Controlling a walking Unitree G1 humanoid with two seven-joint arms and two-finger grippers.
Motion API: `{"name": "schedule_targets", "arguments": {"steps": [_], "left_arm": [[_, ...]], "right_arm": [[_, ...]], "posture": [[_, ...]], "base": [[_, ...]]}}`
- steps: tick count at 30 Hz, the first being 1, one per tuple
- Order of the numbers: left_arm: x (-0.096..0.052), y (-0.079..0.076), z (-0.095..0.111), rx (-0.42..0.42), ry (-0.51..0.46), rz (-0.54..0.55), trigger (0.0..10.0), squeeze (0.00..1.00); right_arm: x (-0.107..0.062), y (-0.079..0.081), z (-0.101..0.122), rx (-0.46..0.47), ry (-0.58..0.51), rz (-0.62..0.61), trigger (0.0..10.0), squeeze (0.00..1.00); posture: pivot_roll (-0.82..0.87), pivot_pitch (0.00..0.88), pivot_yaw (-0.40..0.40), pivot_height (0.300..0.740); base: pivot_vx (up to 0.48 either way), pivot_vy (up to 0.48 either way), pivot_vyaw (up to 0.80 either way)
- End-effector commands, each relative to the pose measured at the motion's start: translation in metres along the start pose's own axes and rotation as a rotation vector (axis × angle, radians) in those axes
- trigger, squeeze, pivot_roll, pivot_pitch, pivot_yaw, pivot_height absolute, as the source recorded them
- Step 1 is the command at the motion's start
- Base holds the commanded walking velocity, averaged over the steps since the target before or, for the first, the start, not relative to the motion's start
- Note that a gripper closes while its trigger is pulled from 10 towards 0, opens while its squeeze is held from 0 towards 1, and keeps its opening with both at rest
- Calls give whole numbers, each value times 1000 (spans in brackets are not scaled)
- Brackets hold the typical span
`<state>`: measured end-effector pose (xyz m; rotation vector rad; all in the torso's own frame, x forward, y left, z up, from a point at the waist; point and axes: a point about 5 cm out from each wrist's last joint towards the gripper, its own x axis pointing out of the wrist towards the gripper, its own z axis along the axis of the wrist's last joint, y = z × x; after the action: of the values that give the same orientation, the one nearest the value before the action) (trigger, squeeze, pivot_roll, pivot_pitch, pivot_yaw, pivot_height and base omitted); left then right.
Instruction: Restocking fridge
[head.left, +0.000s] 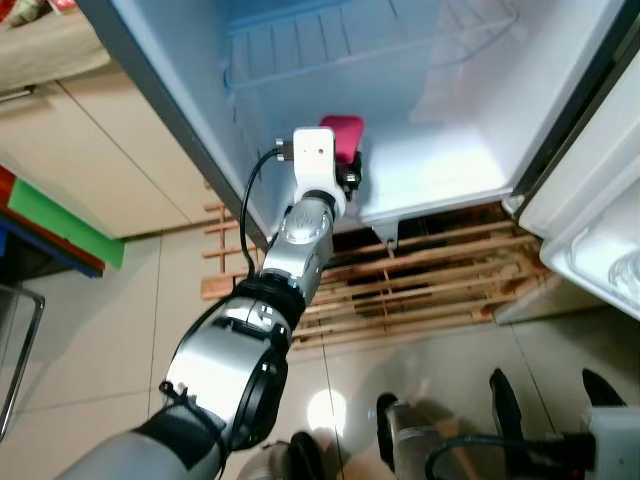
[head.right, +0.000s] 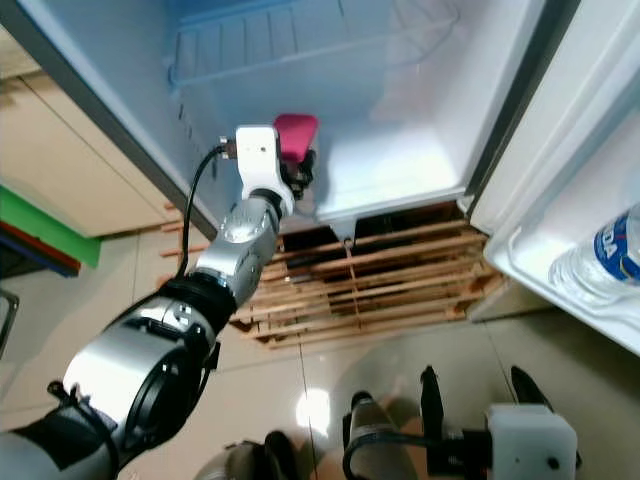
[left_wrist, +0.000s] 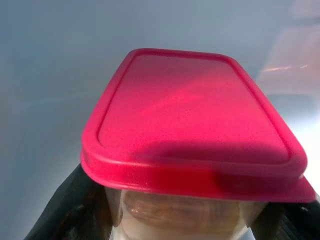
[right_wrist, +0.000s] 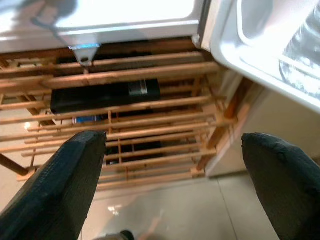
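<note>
A clear food container with a pink lid (left_wrist: 192, 125) is held by my left gripper (head.left: 345, 165), which is shut on it. The arm reaches forward into the open fridge (head.left: 420, 100), and the pink lid (head.left: 342, 135) sits just above the white bottom shelf (head.left: 440, 170) near its front left. In the left wrist view the black fingers (left_wrist: 60, 210) clasp the clear body under the lid. My right gripper (right_wrist: 175, 165) hangs low over the floor, open with nothing between its fingers (right_wrist: 55, 185).
A wire rack (head.left: 330, 50) spans the fridge higher up. The open door (head.right: 590, 200) stands at the right with a water bottle (head.right: 600, 265) in its shelf. A wooden slatted pallet (head.left: 420, 280) lies under the fridge. Beige cabinets (head.left: 90, 150) are at the left.
</note>
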<state>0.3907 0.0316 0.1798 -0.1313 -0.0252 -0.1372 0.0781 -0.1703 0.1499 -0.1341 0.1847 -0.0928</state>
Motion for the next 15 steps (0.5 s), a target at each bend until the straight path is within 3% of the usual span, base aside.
{"name": "schedule_targets", "arguments": {"steps": [1, 2, 3, 4, 6, 10, 11, 15], "left_arm": [[-2, 4, -7, 17, 27, 68, 10000, 0], [-2, 6, -8, 20, 35, 89, 10000, 259], [-2, 6, -8, 20, 35, 89, 10000, 259], [-2, 7, -9, 17, 41, 106, 10000, 525], [-2, 6, -10, 2, 53, 132, 10000, 843], [-4, 0, -13, -35, 77, 172, 10000, 878], [-4, -2, -14, -51, 84, 179, 10000, 1000], [-4, -8, -10, -77, 79, 190, 10000, 1000]], "right_arm": [[-5, 1, 2, 2, 18, 7, 10000, 47], [-6, 2, 2, 1, 24, 12, 10000, 47], [-6, 2, 2, 1, 24, 12, 10000, 47], [-7, 2, 1, -1, 29, 17, 10000, 51], [-8, 3, 1, -5, 40, 27, 10000, 51], [-8, 2, 0, -12, 48, 35, 10000, 43], [-8, 2, 0, -14, 48, 38, 10000, 47], [-6, 1, 0, -23, 47, 45, 10000, 47]], "posture": [[-475, 323, 165, 740], [-476, 324, 165, 740], [-476, 324, 165, 740], [-477, 326, 162, 740], [-477, 326, 157, 740], [-477, 326, 151, 740], [-479, 325, 149, 740], [-478, 315, 143, 740]], "base": [[0, 0, 0], [0, 0, 0], [0, 0, 0], [0, 0, 0], [0, 0, 0], [0, 0, 0], [0, 0, 0], [0, 0, 0]]}}
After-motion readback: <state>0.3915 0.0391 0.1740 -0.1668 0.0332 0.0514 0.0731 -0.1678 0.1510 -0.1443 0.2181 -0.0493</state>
